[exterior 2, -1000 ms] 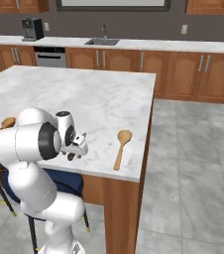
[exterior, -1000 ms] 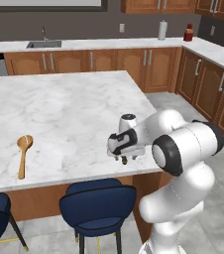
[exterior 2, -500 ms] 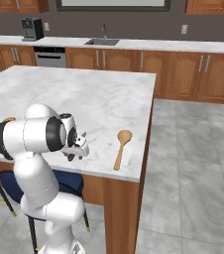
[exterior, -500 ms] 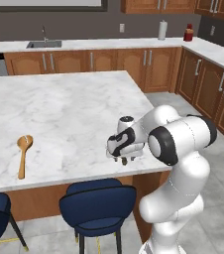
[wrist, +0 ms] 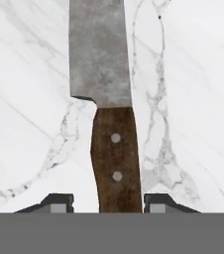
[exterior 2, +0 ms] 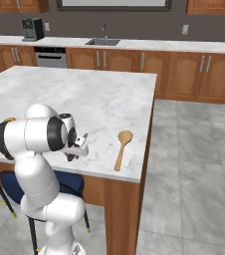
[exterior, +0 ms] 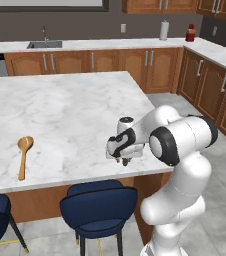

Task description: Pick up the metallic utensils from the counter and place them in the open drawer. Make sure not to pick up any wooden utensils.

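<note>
A knife (wrist: 100,49) with a silver blade and a dark brown riveted handle lies flat on the white marble counter (wrist: 193,99), its blade pointing away from the hand. My gripper (wrist: 109,202) is low over the handle's end, open, with one fingertip (wrist: 59,201) on each side of the handle. The right tip is almost against the wood and the left tip stands a little apart from it. The gripper (exterior: 125,161) hangs near the counter's (exterior: 60,110) front edge, by the right corner, and the gripper (exterior 2: 73,155) also shows from the other side. The drawer is out of view.
One wooden spoon (exterior: 23,155) lies far left on the counter. Another wooden spoon (exterior 2: 122,147) lies near the right edge of the counter (exterior 2: 84,94). Blue stools (exterior: 97,200) stand under the front edge. Wall cabinets with a sink (exterior: 44,45) run along the back.
The fingers have drawn in toward the knife handle from a wider spread. The arm has settled slightly lower over the counter's front edge.
</note>
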{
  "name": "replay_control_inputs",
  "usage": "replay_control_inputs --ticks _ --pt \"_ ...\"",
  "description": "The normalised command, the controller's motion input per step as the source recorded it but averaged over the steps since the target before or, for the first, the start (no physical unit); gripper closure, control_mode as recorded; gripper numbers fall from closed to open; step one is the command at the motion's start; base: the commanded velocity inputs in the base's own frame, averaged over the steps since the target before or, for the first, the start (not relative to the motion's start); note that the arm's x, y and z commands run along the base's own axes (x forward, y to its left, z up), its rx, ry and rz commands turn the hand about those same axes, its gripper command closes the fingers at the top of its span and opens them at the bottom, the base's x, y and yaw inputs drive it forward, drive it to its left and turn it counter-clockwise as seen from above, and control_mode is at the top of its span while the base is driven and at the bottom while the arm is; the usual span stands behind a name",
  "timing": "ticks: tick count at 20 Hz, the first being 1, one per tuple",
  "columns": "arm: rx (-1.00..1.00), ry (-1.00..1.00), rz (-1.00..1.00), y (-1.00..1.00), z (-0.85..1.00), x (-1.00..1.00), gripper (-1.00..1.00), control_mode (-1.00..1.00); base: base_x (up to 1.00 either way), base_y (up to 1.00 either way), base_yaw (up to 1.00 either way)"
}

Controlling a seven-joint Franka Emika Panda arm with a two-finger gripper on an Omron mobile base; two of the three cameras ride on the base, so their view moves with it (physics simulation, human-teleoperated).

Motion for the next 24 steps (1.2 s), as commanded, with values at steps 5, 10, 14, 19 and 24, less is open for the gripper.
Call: replay_control_inputs --ticks 5,10,14,19,24 --pt "0.0 0.0 0.0 0.0 0.0 0.03 1.0 -1.0 0.0 0.0 0.0" --pt "0.0 0.0 0.0 -0.16 0.18 -0.08 1.0 -1.0 0.0 0.0 0.0" --pt "0.0 0.07 0.0 -0.23 0.84 -0.17 1.0 -1.0 0.0 0.0 0.0" --pt "0.04 0.0 0.01 -0.39 1.0 -0.83 1.0 -1.0 0.0 0.0 0.0" --pt "0.0 -0.02 0.08 -0.21 1.0 -1.0 1.0 -1.0 0.0 0.0 0.0"
